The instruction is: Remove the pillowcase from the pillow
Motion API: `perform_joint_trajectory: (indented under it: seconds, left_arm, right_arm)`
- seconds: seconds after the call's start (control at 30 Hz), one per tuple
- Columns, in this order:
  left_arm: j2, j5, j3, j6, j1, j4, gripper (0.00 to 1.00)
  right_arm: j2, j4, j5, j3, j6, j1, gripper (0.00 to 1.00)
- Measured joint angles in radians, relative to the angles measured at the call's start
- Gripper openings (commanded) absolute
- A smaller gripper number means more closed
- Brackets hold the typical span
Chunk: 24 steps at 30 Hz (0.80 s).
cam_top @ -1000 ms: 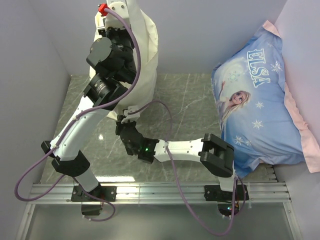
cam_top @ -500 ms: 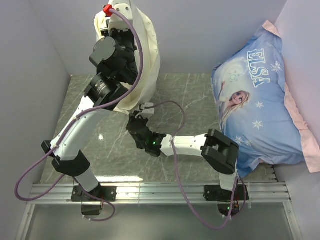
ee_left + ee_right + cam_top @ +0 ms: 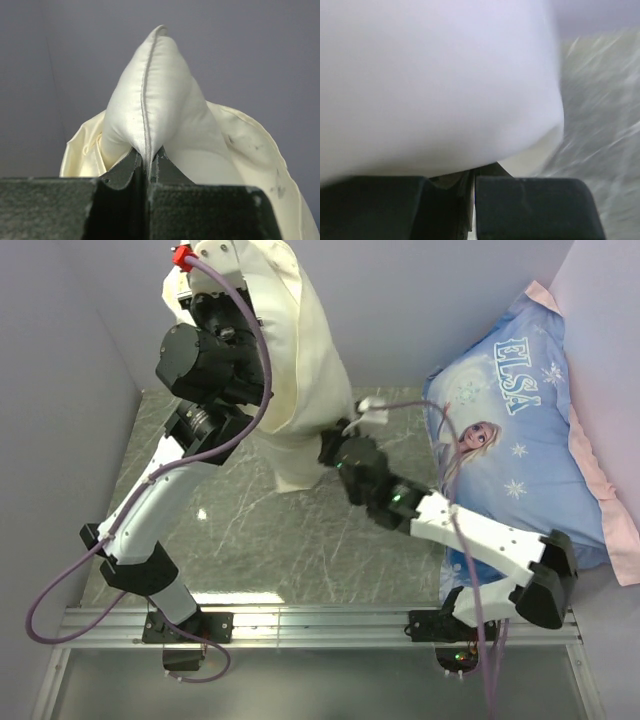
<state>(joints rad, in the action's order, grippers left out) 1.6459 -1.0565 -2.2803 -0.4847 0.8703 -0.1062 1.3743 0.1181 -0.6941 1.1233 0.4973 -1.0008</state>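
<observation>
Pillowcase (image 3: pixel 300 360) hangs in the air over the far left part of the table (image 3: pixel 250 540), long side upright, plump in the upper half and narrowing toward its lower end. You are holding it up by the pillow's top end with the left arm, which reaches high toward the back wall (image 3: pixel 400 300).

On the left wrist view, your left gripper (image 3: pixel 148 162) has its fingers pressed together on a seamed corner of the white pillow. The seam runs straight up out of the jaws, and the corner stands above them as a puffed point. The cream case spreads out behind on both sides, and there are a few small dark marks on the right.

Your right arm stretches from its base at the near right across the table to the lower right edge of the hanging bundle. The right gripper (image 3: pixel 472 176) is pressed together right against the underside of it. A blurred white bulk fills most of that wrist view, apparently the pillow (image 3: pixel 435 85), with a cream strip of cloth just below it on the right. A thin pale sliver sits between the fingers, but the blur is too strong for you to tell whether it is pillow or case.

In the top view the lower end of the bundle hangs above the table. Whether it touches the surface cannot be told.

The Elsa pillow (image 3: pixel 520 450) leans against the right wall, well apart from the bundle. Your right forearm crosses in front of its lower left corner.
</observation>
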Motion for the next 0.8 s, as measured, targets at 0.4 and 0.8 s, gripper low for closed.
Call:
perform_joint_trajectory:
  seconds: [0.4, 0.8]
  left_arm:
    - [-0.276, -0.012, 0.380, 0.303, -0.002, -0.018, 0.01]
    - [-0.472, 0.028, 0.766, 0.789, -0.008, 0.185, 0.00]
  right_arm:
    - [0.093, -0.305, 0.166, 0.436, -0.194, 0.307, 0.00]
    - [0.225, -0.390, 0.435, 0.307, -0.142, 0.355, 0.26]
